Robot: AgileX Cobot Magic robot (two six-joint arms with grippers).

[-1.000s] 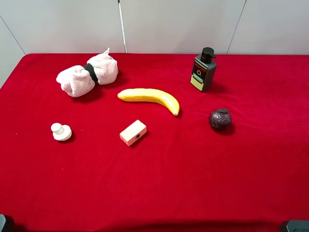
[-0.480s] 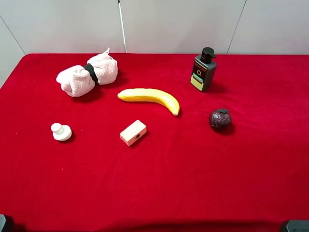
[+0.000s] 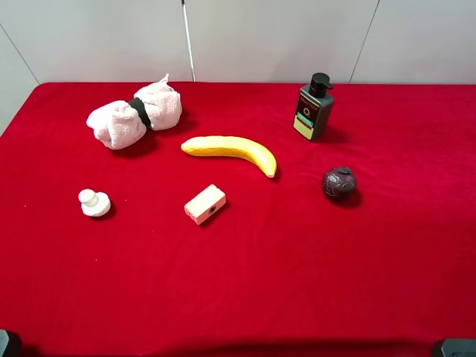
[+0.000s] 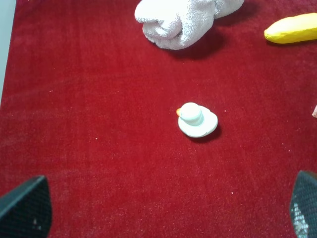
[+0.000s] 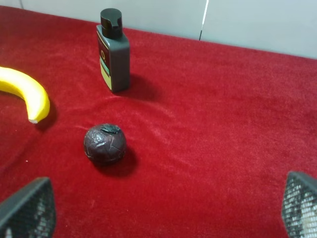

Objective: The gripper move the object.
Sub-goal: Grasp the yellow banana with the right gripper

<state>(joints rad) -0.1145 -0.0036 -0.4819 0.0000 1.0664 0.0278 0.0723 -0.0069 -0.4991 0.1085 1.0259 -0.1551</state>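
High camera: nothing has stirred in the last second. The banana [image 3: 230, 151] lies where it was, mid-table on the red cloth [image 3: 245, 297], with the cream block [image 3: 204, 204] at its 7 o'clock. The move hasn't begun.

Left wrist: the left gripper [image 4: 163, 208] has its fingers spread wide and empty. The banana's tip sits at 2 o'clock from the white duck [image 4: 197, 120].

Right wrist: the right gripper [image 5: 163, 206] is likewise agape, holding nothing. The banana is at 10 o'clock from the dark ball [image 5: 104, 144].
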